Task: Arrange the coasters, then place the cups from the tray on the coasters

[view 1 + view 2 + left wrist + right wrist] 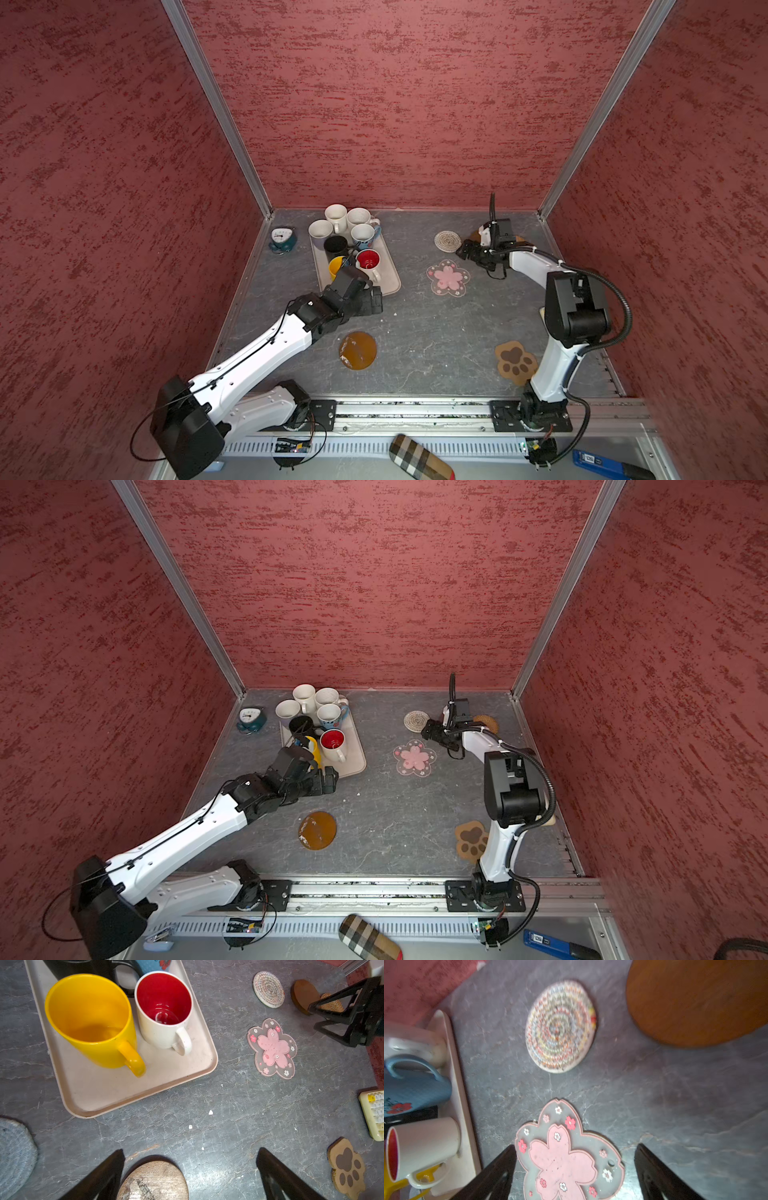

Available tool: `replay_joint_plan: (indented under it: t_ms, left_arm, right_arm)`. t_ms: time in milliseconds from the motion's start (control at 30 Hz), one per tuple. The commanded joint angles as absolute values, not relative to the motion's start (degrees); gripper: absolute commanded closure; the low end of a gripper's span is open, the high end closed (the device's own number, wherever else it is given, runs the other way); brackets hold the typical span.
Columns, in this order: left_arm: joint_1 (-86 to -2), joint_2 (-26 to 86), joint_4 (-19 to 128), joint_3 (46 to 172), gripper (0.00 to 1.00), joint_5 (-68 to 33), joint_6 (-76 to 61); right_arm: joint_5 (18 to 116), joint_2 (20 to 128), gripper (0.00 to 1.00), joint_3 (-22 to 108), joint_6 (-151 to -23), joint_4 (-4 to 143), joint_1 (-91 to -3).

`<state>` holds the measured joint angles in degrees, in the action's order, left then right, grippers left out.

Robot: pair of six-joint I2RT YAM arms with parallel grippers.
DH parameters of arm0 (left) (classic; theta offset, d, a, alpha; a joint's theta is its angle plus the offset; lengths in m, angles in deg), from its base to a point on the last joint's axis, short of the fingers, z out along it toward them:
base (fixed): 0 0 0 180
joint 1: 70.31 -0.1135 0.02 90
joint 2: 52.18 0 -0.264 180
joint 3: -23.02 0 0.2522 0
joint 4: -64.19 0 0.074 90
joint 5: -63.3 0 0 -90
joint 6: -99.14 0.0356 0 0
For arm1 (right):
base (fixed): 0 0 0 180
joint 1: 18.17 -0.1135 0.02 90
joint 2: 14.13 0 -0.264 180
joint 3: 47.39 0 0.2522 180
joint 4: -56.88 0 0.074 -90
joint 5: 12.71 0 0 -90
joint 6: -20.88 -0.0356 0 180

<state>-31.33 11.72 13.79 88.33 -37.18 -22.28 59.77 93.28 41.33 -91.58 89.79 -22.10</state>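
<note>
L gripper (191,1150) is seen wide open, empty; brown disc (154,1180) lies close below it, tray (116,1093) w/ cups just ahead. R gripper (575,1146) is also open, empty, w/ pink flower coaster (562,1159) near. Flat mats may be skidded rather than pinched; yellow mug (89,1020) could be clipped.

Red textured walls (395,104), grey marbled tabletop (424,332)

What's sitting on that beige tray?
Seven mugs: yellow, red-lined, black, blue, three whitish. In both top views the left arm hides the tray's near corner.
</note>
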Motion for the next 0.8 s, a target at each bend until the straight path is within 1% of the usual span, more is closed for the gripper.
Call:
replay_joint_plan:
  t_ms: [0,133,267,467,567,767]
  left_arm:
    - [-31.0,14.7,14.4,92.0,0.0,-36.7,-20.3]
    - [-31.0,20.5,16.7,96.4,0.01,-34.7,-19.1]
    - [-31.3,28.0,18.6,102.8,0.01,-33.0,-17.4]
    - [-32.2,40.7,20.1,115.3,0.01,-28.9,-15.8]
    - [-32.2,46.0,20.9,120.6,0.0,-28.9,-15.4]
    - [-32.1,54.9,22.2,129.3,0.0,-27.6,-14.2]
  right_arm:
    - [63.0,92.2,0.13,46.1,-90.3,92.8,-19.3]
    - [66.9,96.2,0.23,52.9,-91.2,96.4,-15.9]
    - [68.2,100.5,0.27,59.0,-92.7,97.8,-12.7]
    - [70.7,106.6,0.32,67.7,-92.0,100.0,-9.2]
    - [71.7,109.4,0.35,70.6,-91.6,100.8,-7.4]
    - [77.9,114.6,0.38,75.4,-88.1,102.7,-6.4]
